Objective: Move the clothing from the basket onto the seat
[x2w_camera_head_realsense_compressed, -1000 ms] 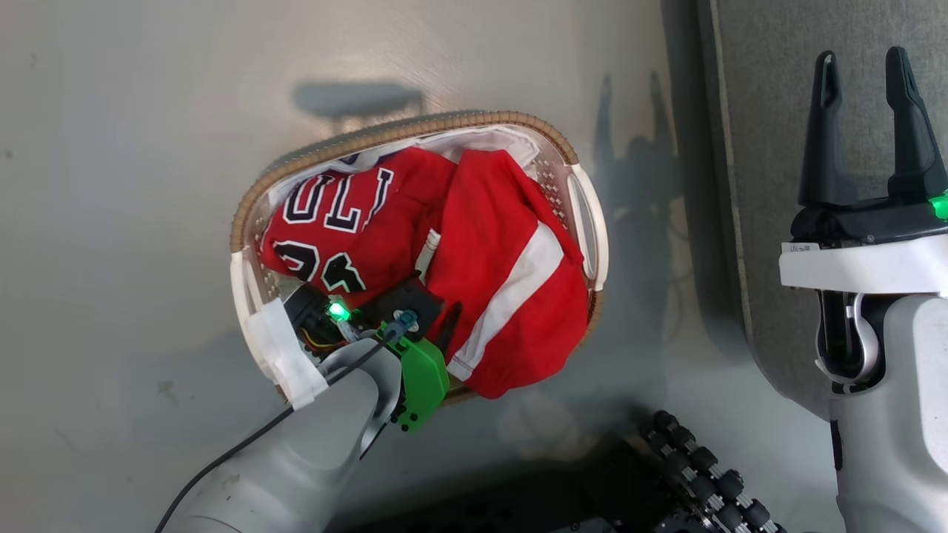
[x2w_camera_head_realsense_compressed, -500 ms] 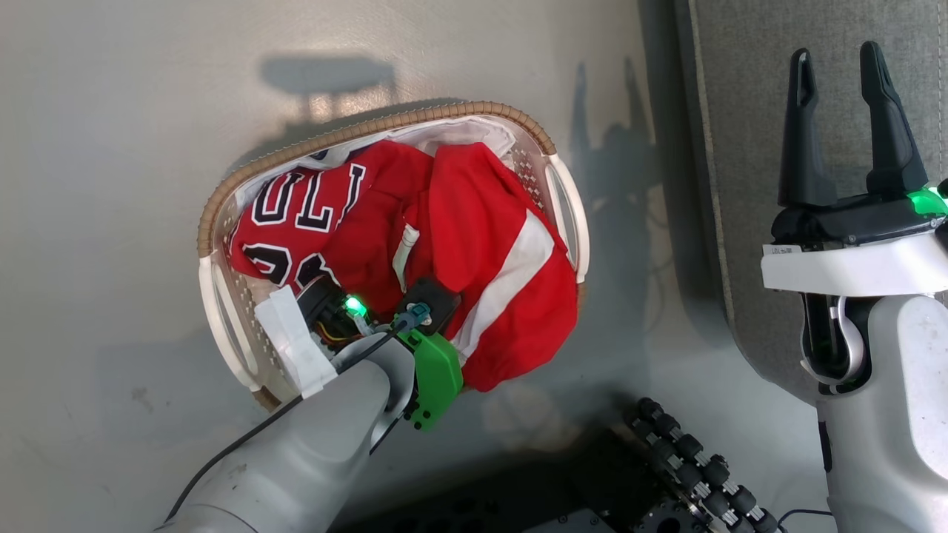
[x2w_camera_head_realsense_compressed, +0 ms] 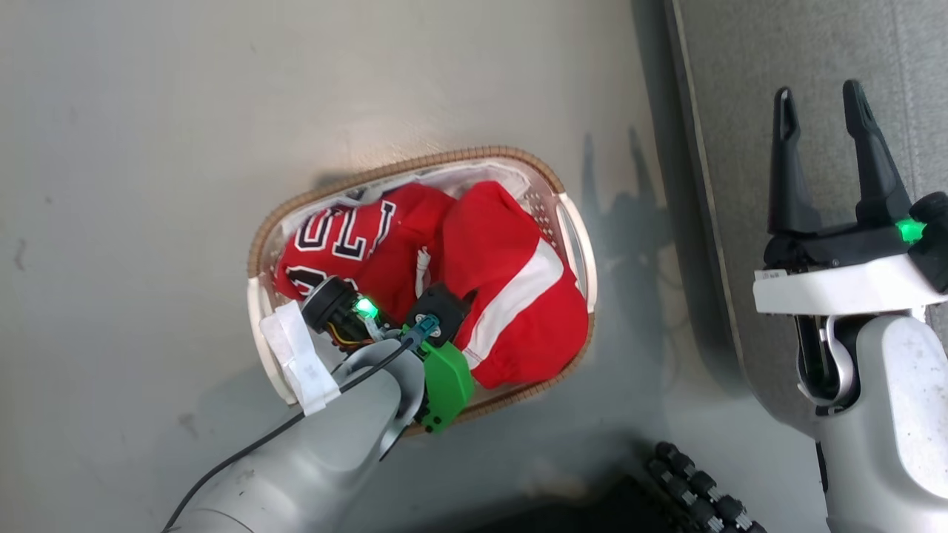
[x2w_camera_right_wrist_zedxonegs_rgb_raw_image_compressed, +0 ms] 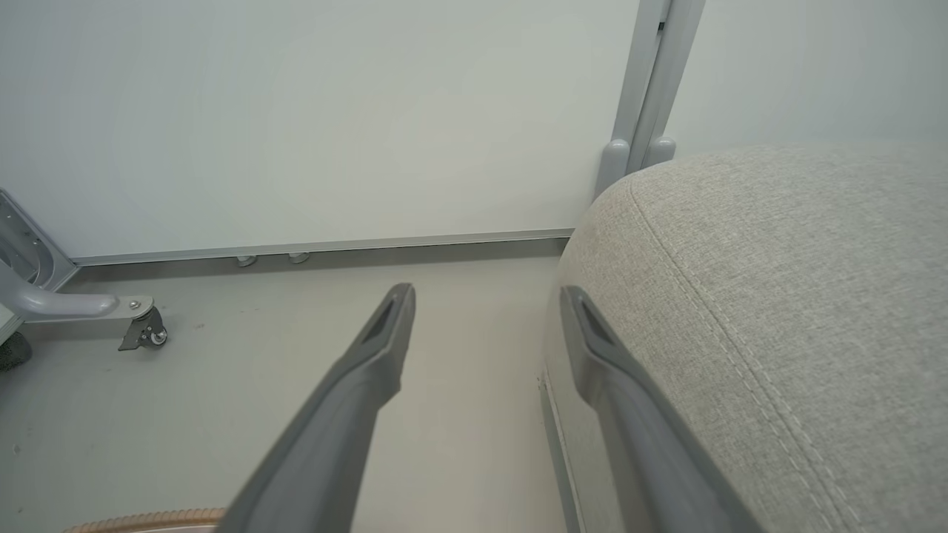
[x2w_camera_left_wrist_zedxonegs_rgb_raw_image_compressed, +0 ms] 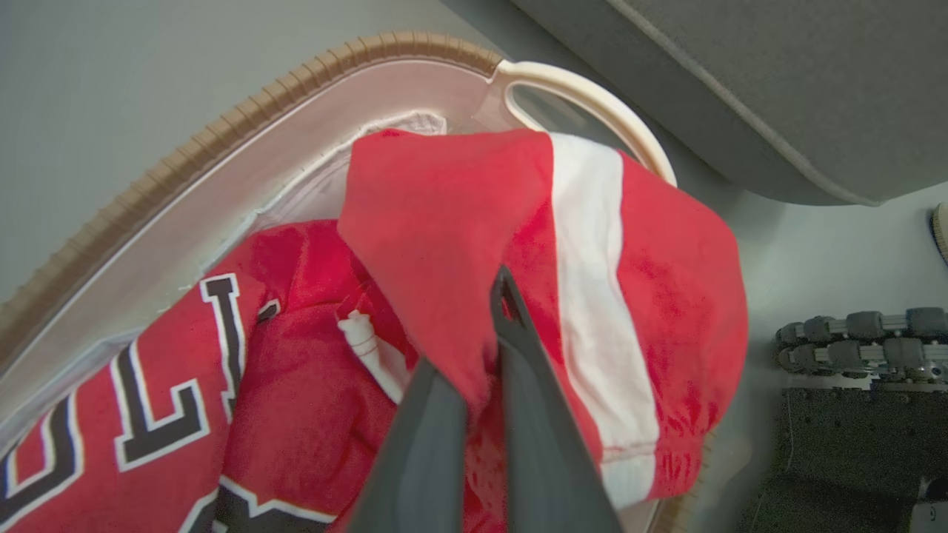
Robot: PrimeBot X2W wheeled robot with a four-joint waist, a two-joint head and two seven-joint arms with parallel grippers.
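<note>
The basket [x2w_camera_head_realsense_compressed: 415, 164] stands on the floor, holding the clothing: a red jersey [x2w_camera_head_realsense_compressed: 348, 237] with black letters on the left and red shorts [x2w_camera_head_realsense_compressed: 518, 296] with a broad white stripe on the right. My left gripper [x2w_camera_left_wrist_zedxonegs_rgb_raw_image_compressed: 485, 333] reaches down into the basket. It is shut on a fold of the shorts [x2w_camera_left_wrist_zedxonegs_rgb_raw_image_compressed: 444, 237], which drape over its fingers. The jersey [x2w_camera_left_wrist_zedxonegs_rgb_raw_image_compressed: 148, 414] lies beside it. My right gripper [x2w_camera_head_realsense_compressed: 817, 96] is held open and empty above the edge of the grey seat [x2w_camera_head_realsense_compressed: 740, 111]. In the right wrist view the right gripper [x2w_camera_right_wrist_zedxonegs_rgb_raw_image_compressed: 486, 292] spans the seat's [x2w_camera_right_wrist_zedxonegs_rgb_raw_image_compressed: 778, 296] corner.
My wheeled base with black rollers [x2w_camera_head_realsense_compressed: 703, 488] sits near the basket at the lower right. A pale wall, a grey upright post [x2w_camera_right_wrist_zedxonegs_rgb_raw_image_compressed: 644, 89] and a castor foot [x2w_camera_right_wrist_zedxonegs_rgb_raw_image_compressed: 144, 329] lie beyond the seat. Bare floor [x2w_camera_head_realsense_compressed: 148, 185] spreads left of the basket.
My left gripper has shut on the shorts, and the fabric is bunched up around its fingers. The head camera has shifted, so the basket sits lower in that view. The right gripper stays open.
</note>
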